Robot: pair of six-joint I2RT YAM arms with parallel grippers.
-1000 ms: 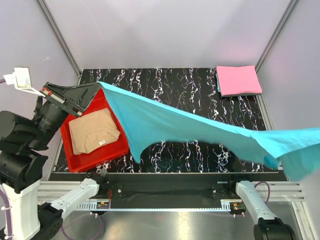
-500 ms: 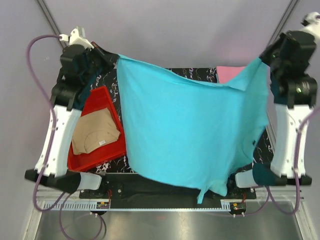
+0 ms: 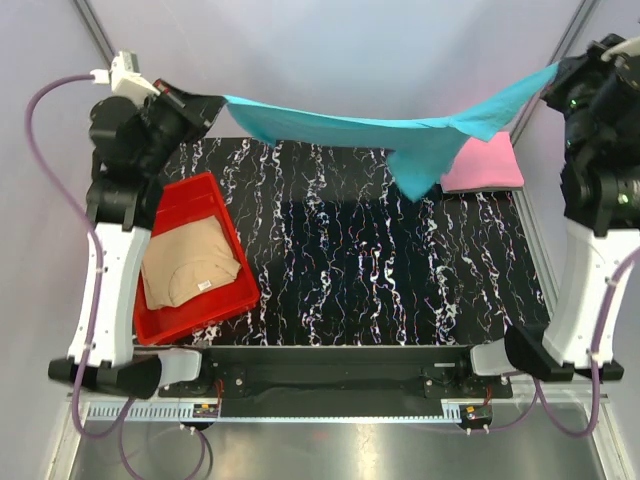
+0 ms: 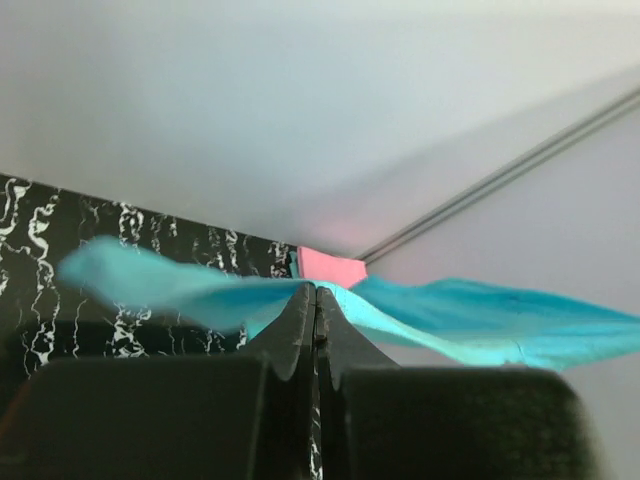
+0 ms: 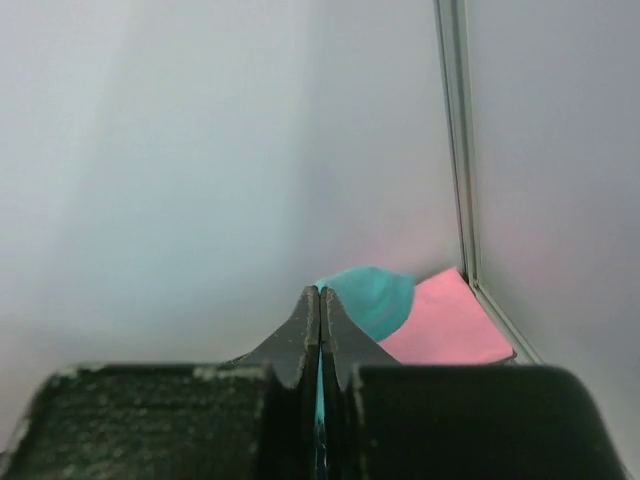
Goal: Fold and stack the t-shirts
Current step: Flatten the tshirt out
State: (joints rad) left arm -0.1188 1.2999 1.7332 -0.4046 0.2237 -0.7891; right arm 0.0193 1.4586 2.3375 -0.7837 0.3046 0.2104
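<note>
The turquoise-blue t-shirt (image 3: pixel 380 130) hangs stretched high across the back of the table. My left gripper (image 3: pixel 218 100) is shut on its left corner, and the cloth (image 4: pixel 470 320) spreads past the closed jaws in the left wrist view. My right gripper (image 3: pixel 553 72) is shut on its right corner, with a bit of the cloth (image 5: pixel 370 295) showing beyond the jaws. The pink t-shirt (image 3: pixel 480 165) lies folded at the back right, seen also in the right wrist view (image 5: pixel 445 325). The tan-beige t-shirt (image 3: pixel 190 262) lies folded in the red tray (image 3: pixel 190 205).
The black marbled table (image 3: pixel 350 260) lies below the held shirt. The red tray stands at its left edge. Grey enclosure walls with metal frame posts (image 3: pixel 120 60) surround the table on three sides.
Both arms have swung the blue shirt backwards. It hung as a broad sheet over the table half a second ago. Now it is pulled almost flat, high at the back.
</note>
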